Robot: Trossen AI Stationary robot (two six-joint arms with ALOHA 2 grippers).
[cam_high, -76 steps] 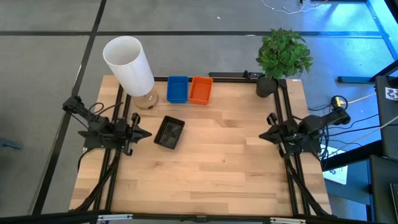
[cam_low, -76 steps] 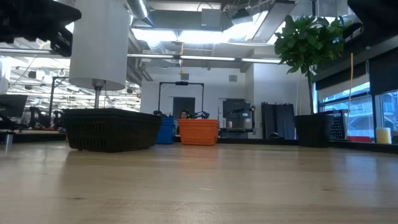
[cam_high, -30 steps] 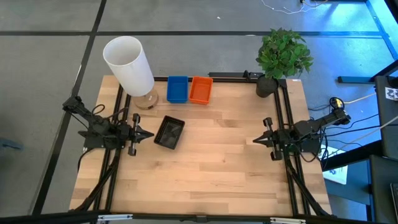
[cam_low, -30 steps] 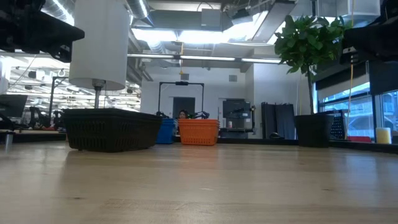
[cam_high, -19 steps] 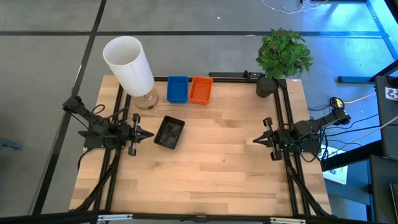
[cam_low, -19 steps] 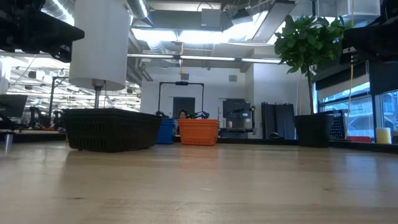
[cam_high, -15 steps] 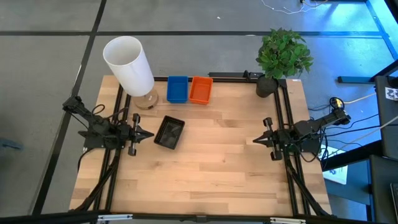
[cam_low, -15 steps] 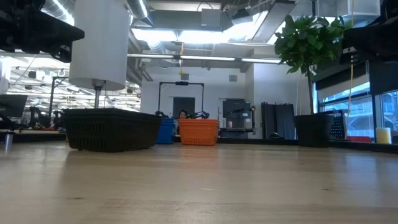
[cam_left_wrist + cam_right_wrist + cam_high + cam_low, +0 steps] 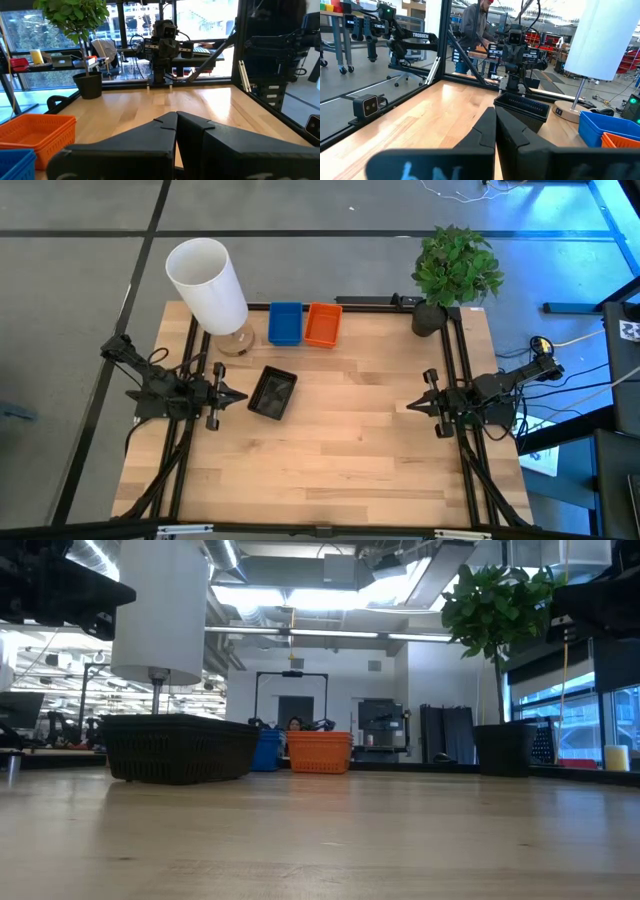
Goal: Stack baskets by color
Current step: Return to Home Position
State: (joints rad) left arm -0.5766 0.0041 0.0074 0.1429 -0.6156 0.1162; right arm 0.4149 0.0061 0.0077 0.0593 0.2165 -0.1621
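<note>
A black basket (image 9: 272,393) rests flat on the wooden table left of centre. A blue basket (image 9: 285,323) and an orange basket (image 9: 322,325) stand side by side on their bottoms at the far edge. My left gripper (image 9: 238,395) hovers shut at the table's left side, just left of the black basket and apart from it. My right gripper (image 9: 411,406) is shut at the right side, pointing toward the table's middle, nothing in it. The wrist views show the shut fingers of the left gripper (image 9: 176,116) and the right gripper (image 9: 495,110).
A tall white cylinder (image 9: 207,283) on a round base stands at the far left corner beside the blue basket. A potted green plant (image 9: 455,272) stands at the far right corner. A person (image 9: 472,30) shows in the room beyond the table's left side.
</note>
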